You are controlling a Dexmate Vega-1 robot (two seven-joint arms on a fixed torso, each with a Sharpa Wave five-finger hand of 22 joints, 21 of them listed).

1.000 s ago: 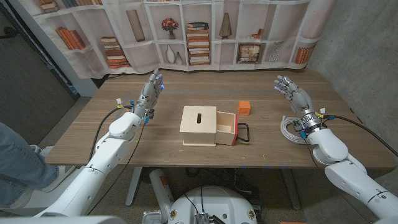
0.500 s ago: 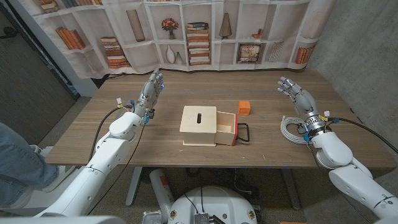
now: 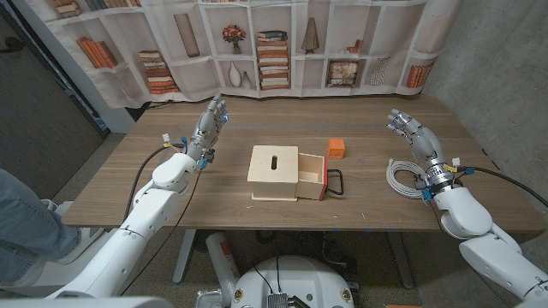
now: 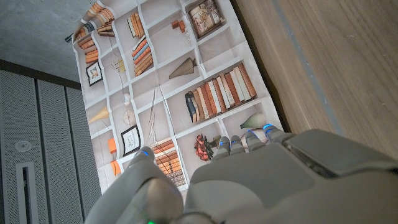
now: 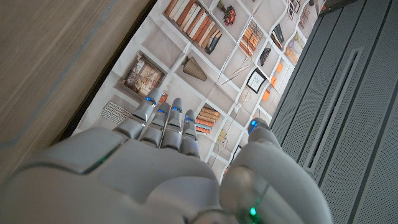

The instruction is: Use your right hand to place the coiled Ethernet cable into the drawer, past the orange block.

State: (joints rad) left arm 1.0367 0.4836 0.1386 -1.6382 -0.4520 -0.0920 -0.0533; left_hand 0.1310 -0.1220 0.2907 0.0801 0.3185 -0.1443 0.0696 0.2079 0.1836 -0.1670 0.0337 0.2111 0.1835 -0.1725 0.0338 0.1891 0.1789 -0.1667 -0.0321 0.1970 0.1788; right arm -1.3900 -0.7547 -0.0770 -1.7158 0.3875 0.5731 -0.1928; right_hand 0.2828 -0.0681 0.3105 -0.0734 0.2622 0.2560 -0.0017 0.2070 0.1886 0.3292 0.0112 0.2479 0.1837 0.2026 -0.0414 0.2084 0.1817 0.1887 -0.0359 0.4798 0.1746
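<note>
While both arms reach in over the wooden table (image 3: 257,214), neither hand holds anything. Right hand (image 3: 414,135) is raised above the table's right side, fingers apart and extended, empty; right wrist view shows the same hand (image 5: 168,162) with fingers (image 5: 163,121) straight, pointing at the bookshelf backdrop (image 5: 205,43). Coiled Ethernet cable (image 3: 401,178), white, lies on the table near the right edge, just beside the right wrist, partly covered by the arm; can't tell if they touch. Left hand (image 3: 208,121) is up over the table's left side, fingers extended and slightly apart, empty; left wrist view shows its fingers pointing at the backdrop.

Light wooden box (image 3: 274,173) with a slot in its top sits mid-table. Its drawer (image 3: 311,177) is pulled out toward the right, red front with a black handle (image 3: 335,183). Drawer inside not clearly visible. Orange block (image 3: 336,148) stands on the table just behind the drawer's right end, between drawer and far edge, well apart from the cable. A person's jeans-clad leg (image 3: 21,227) shows at the left edge.
</note>
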